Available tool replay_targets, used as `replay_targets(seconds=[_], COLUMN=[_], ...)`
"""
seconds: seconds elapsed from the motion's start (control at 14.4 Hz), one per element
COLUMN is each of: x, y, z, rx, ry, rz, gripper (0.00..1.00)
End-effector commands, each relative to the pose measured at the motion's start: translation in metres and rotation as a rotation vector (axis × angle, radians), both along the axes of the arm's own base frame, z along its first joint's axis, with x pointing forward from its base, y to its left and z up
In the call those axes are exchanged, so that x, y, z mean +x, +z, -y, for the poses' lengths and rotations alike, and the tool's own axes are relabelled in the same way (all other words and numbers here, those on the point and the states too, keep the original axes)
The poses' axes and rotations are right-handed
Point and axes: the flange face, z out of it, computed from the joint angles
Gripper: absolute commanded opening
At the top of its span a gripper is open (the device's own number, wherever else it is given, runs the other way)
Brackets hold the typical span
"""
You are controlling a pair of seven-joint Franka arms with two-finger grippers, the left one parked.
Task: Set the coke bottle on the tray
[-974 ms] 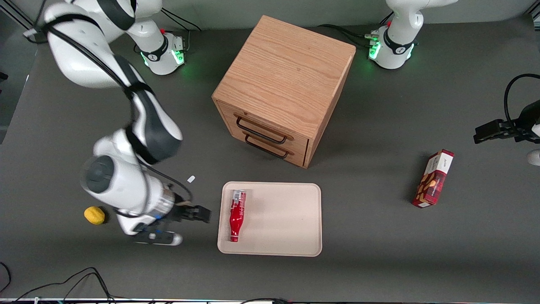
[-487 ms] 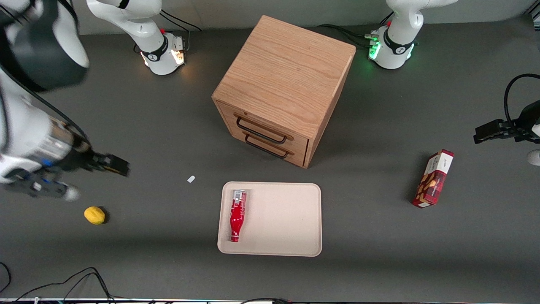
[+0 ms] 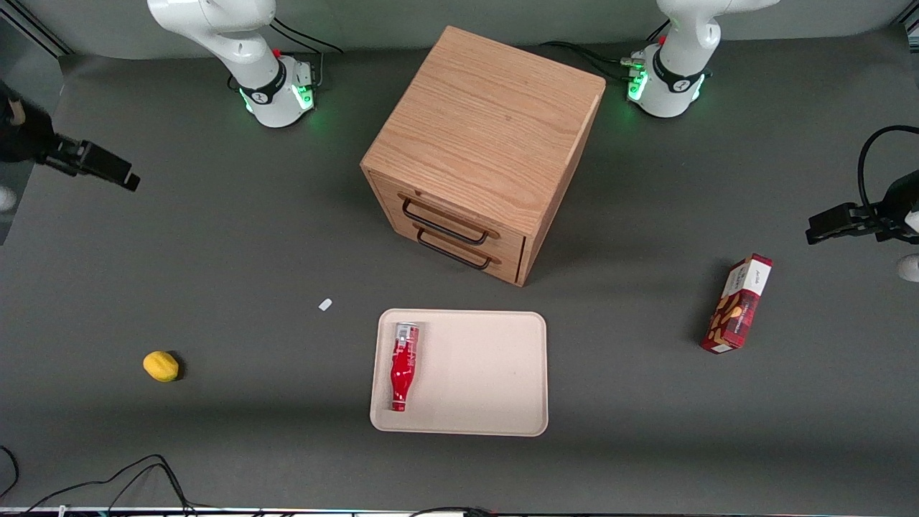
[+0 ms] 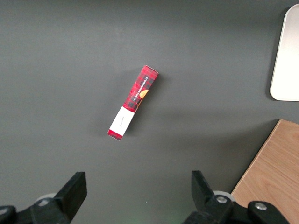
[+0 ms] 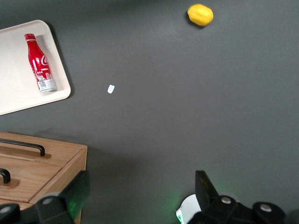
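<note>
The coke bottle (image 3: 403,366) lies on its side on the beige tray (image 3: 488,373), along the tray's edge toward the working arm's end, cap nearer the front camera. It also shows in the right wrist view (image 5: 39,63), on the tray (image 5: 16,84). My right gripper (image 3: 108,172) is raised well away from the tray, at the working arm's end of the table and farther from the front camera. In the right wrist view the gripper (image 5: 142,193) is open and empty, its fingers (image 5: 205,189) wide apart over bare table.
A wooden drawer cabinet (image 3: 481,151) stands farther from the front camera than the tray. A yellow lemon (image 3: 161,365) lies toward the working arm's end. A small white scrap (image 3: 325,304) lies near the tray. A red snack box (image 3: 737,304) lies toward the parked arm's end.
My right gripper has pulled away from beside the tray, rising and moving toward the working arm's end and farther from the front camera. The bottle stays lying on the tray.
</note>
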Motion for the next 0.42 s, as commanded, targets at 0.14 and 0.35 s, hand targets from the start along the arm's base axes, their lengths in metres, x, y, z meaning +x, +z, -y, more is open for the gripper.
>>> replay_targets(seconds=[0.14, 0.35], x=[-0.04, -0.016], y=[-0.019, -0.01], z=[0.003, 0.007], rx=[0.026, 0.032], ry=[0.026, 0.019], rz=[0.032, 0.015], gripper=[1.0, 1.0])
